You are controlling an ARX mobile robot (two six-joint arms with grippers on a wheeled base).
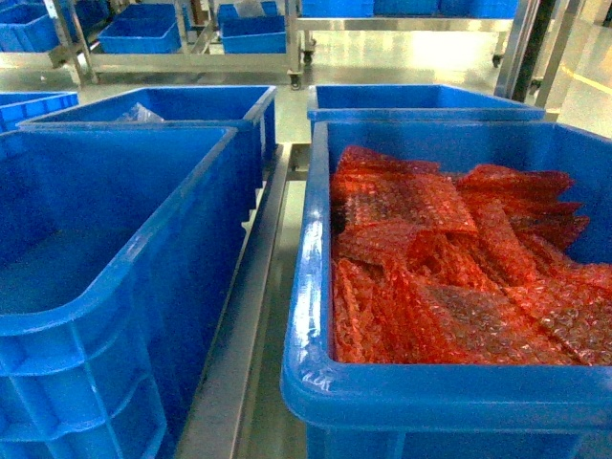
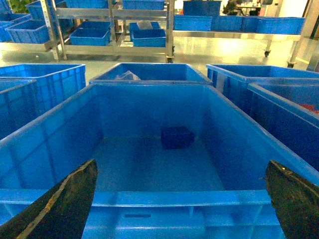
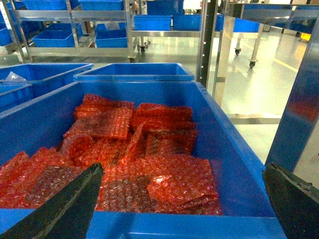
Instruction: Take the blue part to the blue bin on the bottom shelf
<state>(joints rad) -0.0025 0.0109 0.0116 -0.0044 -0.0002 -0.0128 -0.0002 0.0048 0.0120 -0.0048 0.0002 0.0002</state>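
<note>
Two large blue bins stood side by side in the head view, parted by a flat steel rail (image 1: 251, 316). The left bin (image 1: 115, 277) looked bare inside from this angle; the right bin (image 1: 440, 392) was filled with red bubble-wrap bags (image 1: 449, 277). Two further bins stood behind them, the left one (image 1: 182, 105) holding a clear plastic bag (image 1: 139, 115). Neither end effector appeared in the head view.

Left wrist view: the left end effector (image 2: 182, 199) hovered just above the near rim of the left bin (image 2: 164, 198), its two dark fingers (image 2: 65, 204) spread wide at the lower corners with nothing between them. A dark blue part (image 2: 177, 137) lay on the bin floor close to the far wall, a little right of centre, well apart from the fingers.

Right wrist view: the right end effector (image 3: 182, 201) hung over the near rim of the bag-filled bin (image 3: 199, 226), fingers (image 3: 70, 204) likewise spread apart and gripping nothing. The bags (image 3: 129, 159) lay in overlapping layers across the bin floor.

Background, both wrist views: steel racking (image 2: 117, 30) carrying more blue bins on a glossy floor (image 3: 249, 84).
</note>
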